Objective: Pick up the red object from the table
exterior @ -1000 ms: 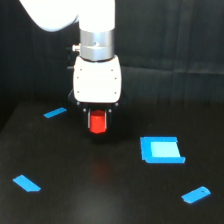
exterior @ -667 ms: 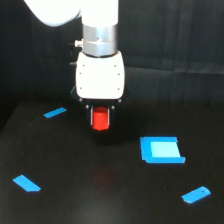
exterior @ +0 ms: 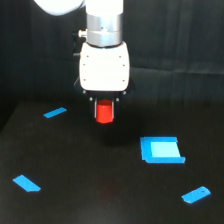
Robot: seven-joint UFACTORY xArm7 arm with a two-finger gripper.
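The red object [exterior: 104,112] is a small bright red-orange chunky block. It hangs between the dark fingers of my gripper [exterior: 104,114], clear of the black table [exterior: 100,190], with a faint reddish reflection on the surface below it. The gripper is shut on the block. The white gripper body [exterior: 104,67] and the grey wrist stand upright above it, near the middle of the exterior view.
Flat blue pieces lie on the table: a thin strip [exterior: 55,112] at the exterior view's left, a slanted piece [exterior: 26,183] at front left, a square piece [exterior: 161,149] at the right, and a small piece [exterior: 196,194] at front right. A dark backdrop hangs behind.
The gripper has risen with the red object held in it and shifted slightly toward the exterior view's right. The blue pieces have not moved.
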